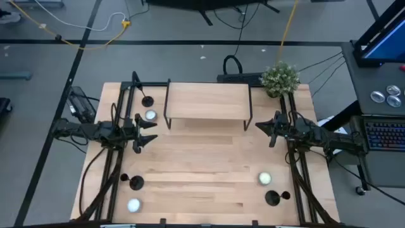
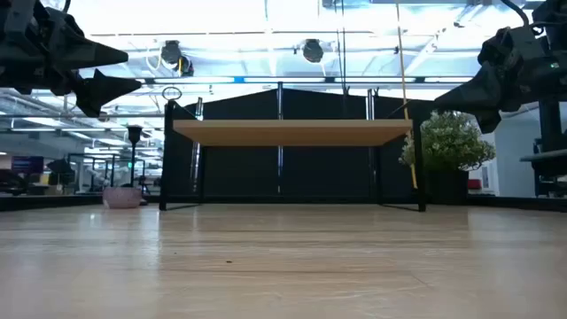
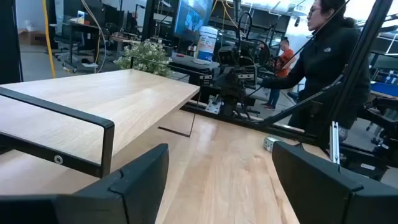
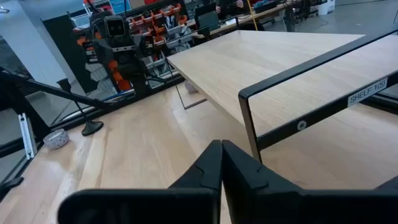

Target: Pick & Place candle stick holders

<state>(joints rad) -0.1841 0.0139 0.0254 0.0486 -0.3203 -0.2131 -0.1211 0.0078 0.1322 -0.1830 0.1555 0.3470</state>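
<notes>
The light wooden table (image 1: 209, 183) carried a raised wooden shelf on a black metal frame (image 1: 207, 101) at twelve o'clock in the high view. A small green potted plant (image 1: 280, 78) stood at about one o'clock, just beyond the shelf's corner.

The left gripper (image 1: 147, 132) hung at nine o'clock above the table, fingers spread apart and holding nothing. The right gripper (image 1: 264, 128) hung at three o'clock, fingers pressed together and empty.

Three small black candle stick holders with round disc bases were visible: one (image 1: 147, 101) at ten o'clock, one (image 1: 136, 183) at seven o'clock, one (image 1: 273, 198) at five o'clock. Their stems were hard to make out from above. A small round white candle (image 1: 150, 115) lay near the first; others lay near the remaining two.

A person in a dark jacket (image 3: 323, 62) stood beyond the table, partly cut off.
</notes>
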